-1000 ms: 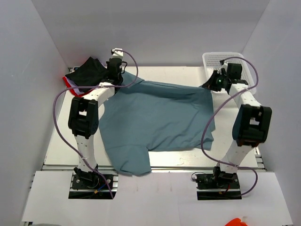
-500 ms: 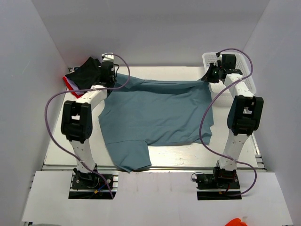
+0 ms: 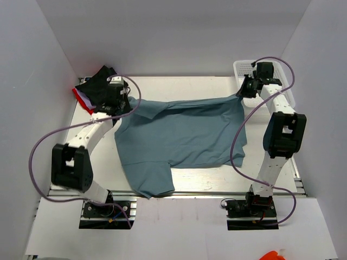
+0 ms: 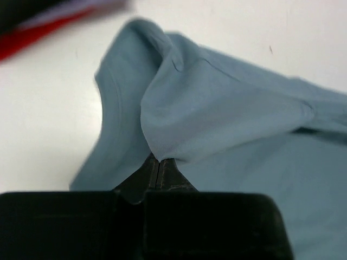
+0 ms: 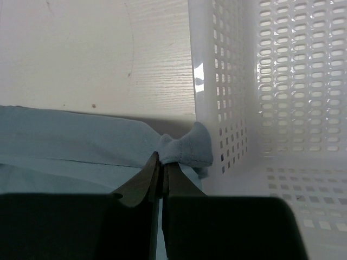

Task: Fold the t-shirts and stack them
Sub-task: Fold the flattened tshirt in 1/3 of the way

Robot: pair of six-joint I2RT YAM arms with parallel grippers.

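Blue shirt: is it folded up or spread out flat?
Spread out, unfolded. The blue shirt lies open across the table, with the left pincer and right pincer each pinching a far corner.

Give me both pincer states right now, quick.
Left pincer: closed, pinching the blue-teal t-shirt at its far left edge.
Right pincer: closed, pinching the same shirt's far right corner, beside the white basket.

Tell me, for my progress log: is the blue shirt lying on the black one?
No: the top view shows the blue shirt spread across the table, beside the black shirt, not on it.
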